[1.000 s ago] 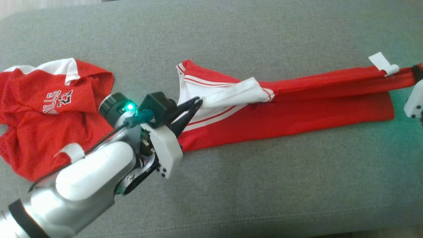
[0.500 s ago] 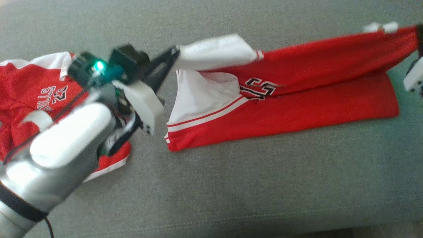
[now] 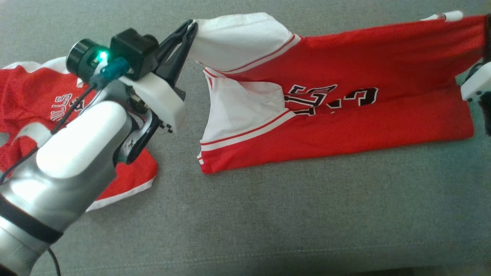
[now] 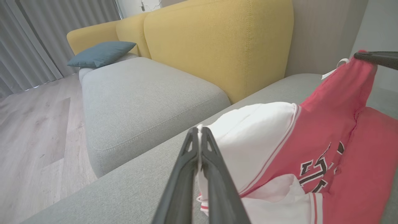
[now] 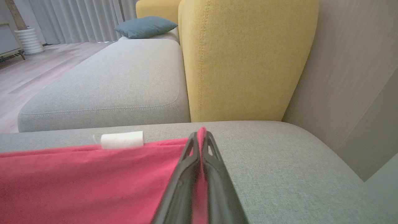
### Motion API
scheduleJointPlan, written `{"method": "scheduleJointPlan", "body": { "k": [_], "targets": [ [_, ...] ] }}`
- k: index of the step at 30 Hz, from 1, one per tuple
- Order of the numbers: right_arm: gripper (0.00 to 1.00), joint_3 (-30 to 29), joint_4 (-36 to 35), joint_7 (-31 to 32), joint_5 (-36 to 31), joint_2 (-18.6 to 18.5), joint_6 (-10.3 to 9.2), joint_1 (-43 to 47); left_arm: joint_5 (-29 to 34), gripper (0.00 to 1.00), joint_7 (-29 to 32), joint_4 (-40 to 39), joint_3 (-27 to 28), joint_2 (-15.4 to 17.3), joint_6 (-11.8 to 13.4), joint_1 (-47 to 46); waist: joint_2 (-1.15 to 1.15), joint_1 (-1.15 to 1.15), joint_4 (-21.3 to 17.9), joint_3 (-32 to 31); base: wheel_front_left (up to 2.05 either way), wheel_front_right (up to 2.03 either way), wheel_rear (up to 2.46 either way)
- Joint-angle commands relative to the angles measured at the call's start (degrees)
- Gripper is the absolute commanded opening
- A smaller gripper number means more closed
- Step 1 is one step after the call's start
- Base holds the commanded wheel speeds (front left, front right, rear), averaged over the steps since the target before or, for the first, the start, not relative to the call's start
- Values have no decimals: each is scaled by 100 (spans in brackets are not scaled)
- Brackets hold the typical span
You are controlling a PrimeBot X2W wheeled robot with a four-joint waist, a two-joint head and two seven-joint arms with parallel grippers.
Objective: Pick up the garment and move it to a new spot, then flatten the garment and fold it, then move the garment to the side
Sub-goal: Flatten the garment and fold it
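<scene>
Apparently we are flattening the jersey [image 3: 364, 126], left gripper [image 3: 190, 27] and right gripper [image 5: 199, 135] each clamping a corner; next, likely laying it down taut.

On the cushion [image 3: 291, 214], a second jersey [image 3: 27, 96] lies left of the garment [image 3: 345, 126].

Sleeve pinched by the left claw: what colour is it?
The sleeve is white with red edge stripes; the head view shows it best.
</scene>
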Motion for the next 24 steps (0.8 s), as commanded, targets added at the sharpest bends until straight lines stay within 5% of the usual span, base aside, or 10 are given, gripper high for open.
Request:
{"method": "scheduleJointPlan", "body": {
  "k": [1, 14, 24],
  "targets": [
    [0, 106, -106, -81, 46, -58, 37, 117, 78, 0, -72, -151, 216, 233, -2, -177, 0, 0, 24, -43, 0, 0, 0],
    [0, 918, -477, 642, 598, -534, 37, 1007, 273, 0, 324, -942, -628, 620, -13, 818, 0, 0, 57, -345, 0, 0, 0],
    [0, 1527, -971, 1780, 1050, -935, 37, 1364, 247, 0, 572, -921, -906, 552, -23, 1111, 0, 0, -16, -386, 0, 0, 0]
  ]
}}
